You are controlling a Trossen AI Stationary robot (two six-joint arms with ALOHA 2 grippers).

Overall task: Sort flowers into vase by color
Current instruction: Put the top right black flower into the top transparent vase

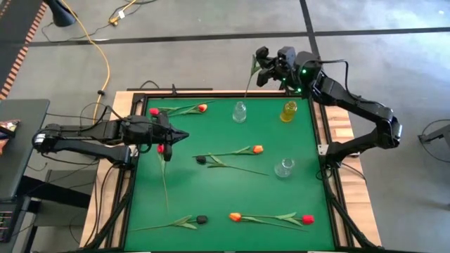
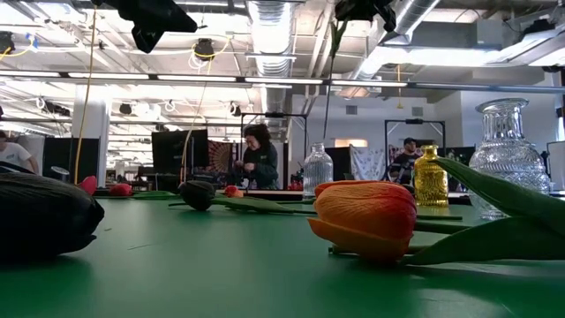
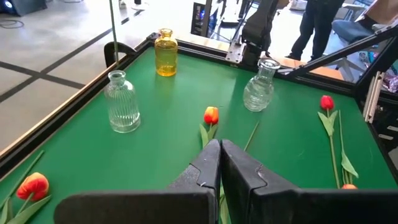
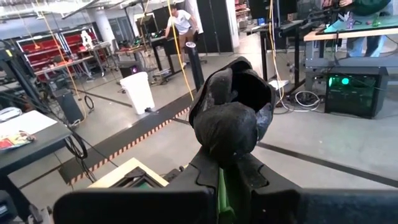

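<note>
My right gripper (image 1: 269, 70) hovers high beyond the table's far edge, shut on a near-black tulip (image 4: 231, 127). Its stem (image 2: 331, 79) hangs down above the ribbed clear vase (image 1: 240, 112). A yellow vase (image 1: 288, 111) and another clear vase (image 1: 284, 167) stand to the right. My left gripper (image 3: 220, 157) is shut and empty, raised over the table's left side (image 1: 179, 135), above a red tulip (image 1: 161, 148) lying flat. More tulips lie on the mat: a red (image 1: 155, 111) and an orange-red one (image 1: 202, 107) far left, an orange one (image 1: 258, 149) in the middle. My right gripper pinches the near-black tulip's green stem (image 4: 222, 190) just under the head, between its two fingers. The head (image 4: 231, 127) sticks out past the fingertips. The flower is lifted clear, and the rest of its stem (image 1: 248, 83) hangs slack below toward the table's far edge.
Near the front edge lie a black tulip (image 1: 202, 220), an orange one (image 1: 235, 216) and a red one (image 1: 307, 219); another black head (image 1: 201, 159) lies mid-table. The green mat has a raised frame (image 1: 318, 151). People stand in the room behind.
</note>
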